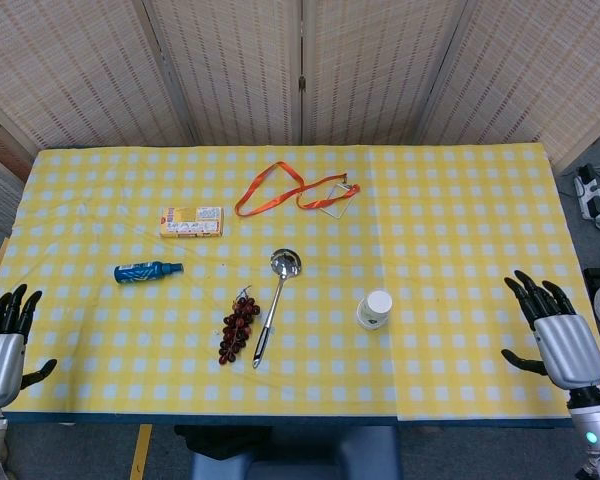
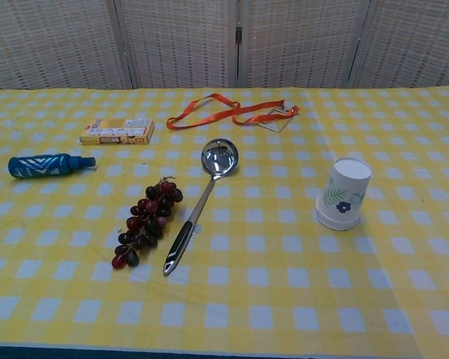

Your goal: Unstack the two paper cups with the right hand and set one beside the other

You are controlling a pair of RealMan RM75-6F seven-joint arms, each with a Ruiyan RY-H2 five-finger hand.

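Observation:
The stacked paper cups [image 1: 374, 309] stand upside down on the yellow checked cloth, right of centre; in the chest view the paper cups [image 2: 343, 193] are white with a blue flower print. My right hand [image 1: 553, 335] hovers at the table's right front corner, fingers spread and holding nothing, well to the right of the cups. My left hand [image 1: 2, 335] is at the left front corner, also with fingers apart and nothing in it. Neither hand shows in the chest view.
A metal ladle [image 1: 275, 304] and a bunch of dark grapes [image 1: 238, 327] lie left of the cups. Farther left are a blue bottle [image 1: 146, 270] and a yellow box [image 1: 191, 221]. An orange lanyard [image 1: 290, 191] lies toward the back.

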